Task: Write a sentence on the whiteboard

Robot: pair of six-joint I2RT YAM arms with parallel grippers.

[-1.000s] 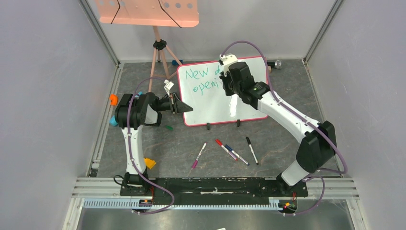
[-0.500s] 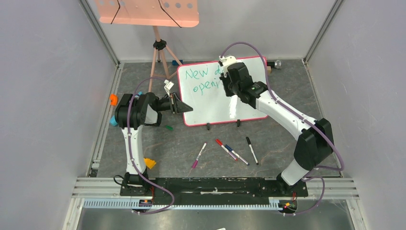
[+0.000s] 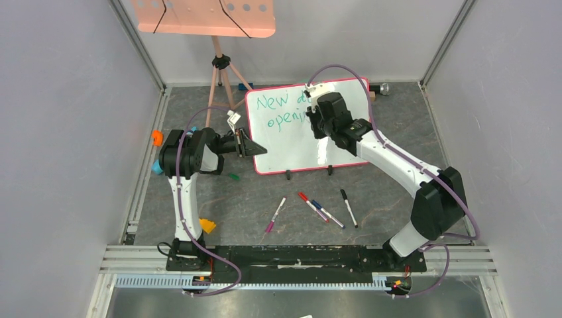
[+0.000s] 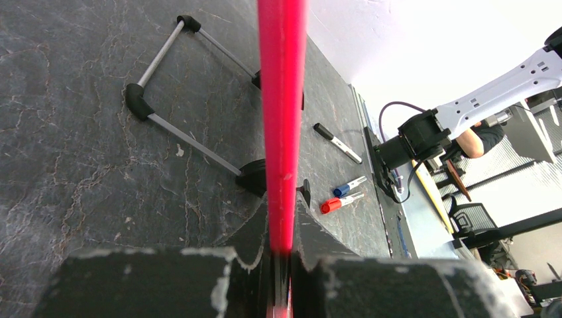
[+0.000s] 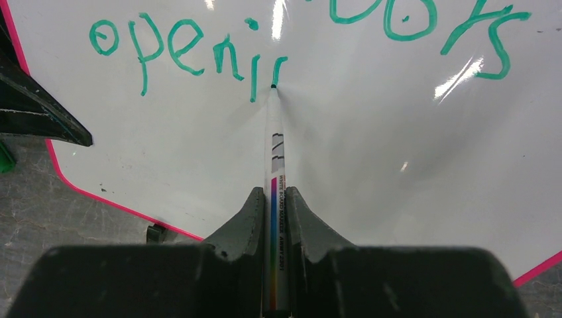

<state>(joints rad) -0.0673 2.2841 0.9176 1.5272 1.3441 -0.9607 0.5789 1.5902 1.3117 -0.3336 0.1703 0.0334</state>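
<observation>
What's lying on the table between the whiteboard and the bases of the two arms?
Four loose markers, shown in the top view: a pink-capped marker, a red-capped marker, a blue-capped marker and a black marker.

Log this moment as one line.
left gripper: clamps whiteboard frame | right gripper: holds marker, tip on board | sentence: mid-word

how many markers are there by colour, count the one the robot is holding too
pink marker: 1
red marker: 1
blue marker: 1
black marker: 1
green-ink marker, held in the right gripper: 1
total: 5
</observation>
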